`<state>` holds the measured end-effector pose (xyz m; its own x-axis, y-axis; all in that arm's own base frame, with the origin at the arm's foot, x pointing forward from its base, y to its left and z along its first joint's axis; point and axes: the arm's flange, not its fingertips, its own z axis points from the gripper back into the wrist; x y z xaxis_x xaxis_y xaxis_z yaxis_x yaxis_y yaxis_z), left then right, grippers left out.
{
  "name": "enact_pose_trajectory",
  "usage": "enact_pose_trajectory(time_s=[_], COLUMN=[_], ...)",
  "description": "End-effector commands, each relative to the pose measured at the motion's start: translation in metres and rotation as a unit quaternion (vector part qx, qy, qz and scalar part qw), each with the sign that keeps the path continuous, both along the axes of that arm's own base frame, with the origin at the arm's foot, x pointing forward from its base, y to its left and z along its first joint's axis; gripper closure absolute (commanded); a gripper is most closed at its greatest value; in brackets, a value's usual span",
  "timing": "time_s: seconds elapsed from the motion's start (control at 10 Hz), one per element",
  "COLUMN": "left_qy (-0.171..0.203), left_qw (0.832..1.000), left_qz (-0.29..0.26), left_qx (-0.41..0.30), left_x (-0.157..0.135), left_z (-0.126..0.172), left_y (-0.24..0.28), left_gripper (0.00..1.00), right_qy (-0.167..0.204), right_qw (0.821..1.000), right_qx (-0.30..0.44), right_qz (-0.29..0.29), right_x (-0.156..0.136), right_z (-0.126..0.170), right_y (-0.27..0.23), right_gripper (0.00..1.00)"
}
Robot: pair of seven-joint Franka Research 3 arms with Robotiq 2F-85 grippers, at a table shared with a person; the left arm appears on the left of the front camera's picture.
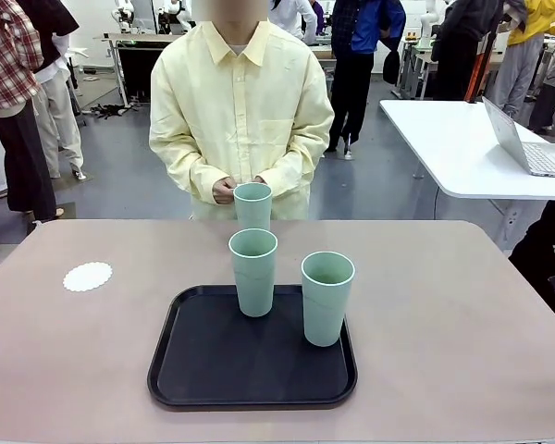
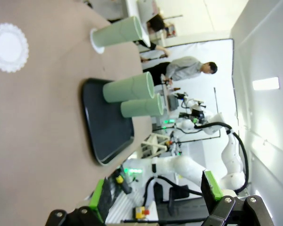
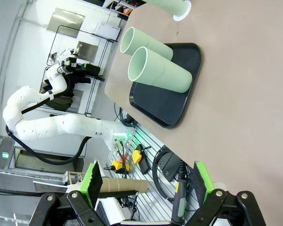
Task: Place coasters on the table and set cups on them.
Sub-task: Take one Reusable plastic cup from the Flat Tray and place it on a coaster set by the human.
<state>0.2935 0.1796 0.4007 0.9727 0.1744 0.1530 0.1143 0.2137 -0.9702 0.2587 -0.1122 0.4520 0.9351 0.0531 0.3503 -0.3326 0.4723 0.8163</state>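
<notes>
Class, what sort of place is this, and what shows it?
Most likely a robotics lab or workshop: a white jointed robot arm beside the beige-brown table, a silver open laptop on a white worktable, and coiled black cables nearby.

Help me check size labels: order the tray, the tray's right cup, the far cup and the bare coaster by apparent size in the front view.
1. Black tray
2. Right cup
3. Far cup and bare coaster: too close to rank; the cup is farther off and partly hidden.

Lab hall: white worktable (image 1: 444,139), laptop (image 1: 546,159), standing bystanders (image 1: 18,102).
</notes>
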Motion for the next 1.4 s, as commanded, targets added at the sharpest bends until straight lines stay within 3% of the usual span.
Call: enact_pose_trajectory(time_s=[0.0,0.1,0.2,0.3,0.5,0.6,0.7,0.9,1.1,1.2,1.3], left_qy=[0.0,-0.127,-0.193,-0.231,-0.291,-0.323,-0.358,-0.438,-0.467,-0.467,-0.47], left_qw=[1.0,0.984,0.961,0.939,0.902,0.874,0.841,0.743,0.681,0.665,0.663], left_qz=[0.0,-0.027,-0.035,-0.068,-0.105,-0.14,-0.172,-0.188,-0.204,-0.215,-0.217], left_qx=[0.0,0.124,0.195,0.244,0.301,0.335,0.366,0.47,0.527,0.541,0.541], left_x=[0.0,0.007,0.034,0.066,0.091,0.102,0.1,0.117,0.126,0.125,0.122], left_z=[0.0,0.006,0.022,0.046,0.066,0.076,0.074,0.069,0.057,0.05,0.049], left_y=[0.0,-0.016,-0.038,-0.068,-0.123,-0.152,-0.18,-0.234,-0.266,-0.274,-0.275], left_gripper=[0.0,0.0,0.0,0.0,0.0,0.0,0.0,0.0,0.0,0.0,0.0], right_qy=[-0.01,-0.01,-0.01,-0.01,-0.01,-0.01,-0.01,-0.01,-0.01,-0.01,-0.01], right_qw=[1.0,1.0,1.0,1.0,1.0,1.0,1.0,1.0,1.0,1.0,1.0], right_qx=[0.013,0.013,0.013,0.013,0.013,0.013,0.013,0.013,0.013,0.013,0.013], right_qz=[0.001,0.001,0.001,0.001,0.001,0.001,0.001,0.001,0.001,0.001,0.001], right_x=[0.003,0.003,0.003,0.003,0.003,0.003,0.003,0.003,0.003,0.003,0.003], right_z=[0.0,0.0,0.0,0.0,0.0,0.0,0.0,0.0,0.0,0.0,0.0], right_y=[0.0,0.0,0.0,0.0,0.0,0.0,0.0,0.0,0.0,0.0,0.0], right_gripper=[0.0,0.0,0.0,0.0,0.0,0.0,0.0,0.0,0.0,0.0,0.0])
